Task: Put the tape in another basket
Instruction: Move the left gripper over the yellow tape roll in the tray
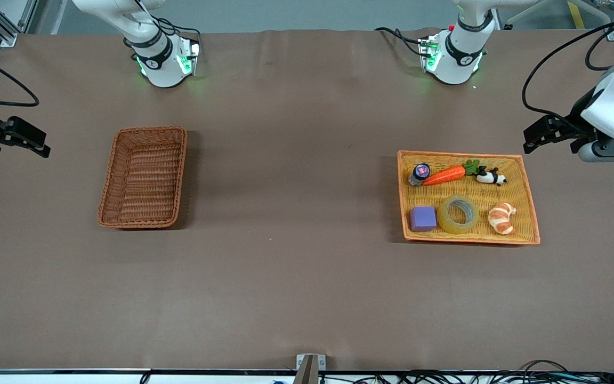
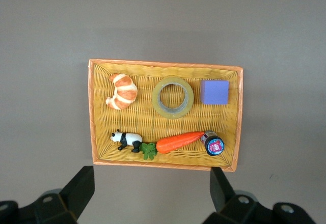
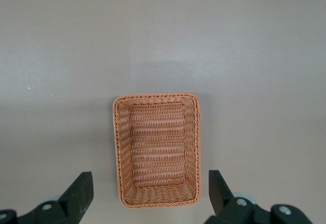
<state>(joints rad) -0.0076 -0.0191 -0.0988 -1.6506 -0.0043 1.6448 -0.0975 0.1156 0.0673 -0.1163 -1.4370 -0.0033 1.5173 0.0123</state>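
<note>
Two grippers, left [image 1: 532,140] and right [image 1: 38,145], wait with jaws released above the table's ends as we eye the tape [image 1: 458,214], at the purple cube's [image 1: 423,218] three o'clock in the tray [image 1: 523,200], while the basket [image 1: 144,177] sits empty to receive it.

Front camera overlooks the whole table [image 1: 296,277]; each wrist camera looks straight down from high above.
</note>
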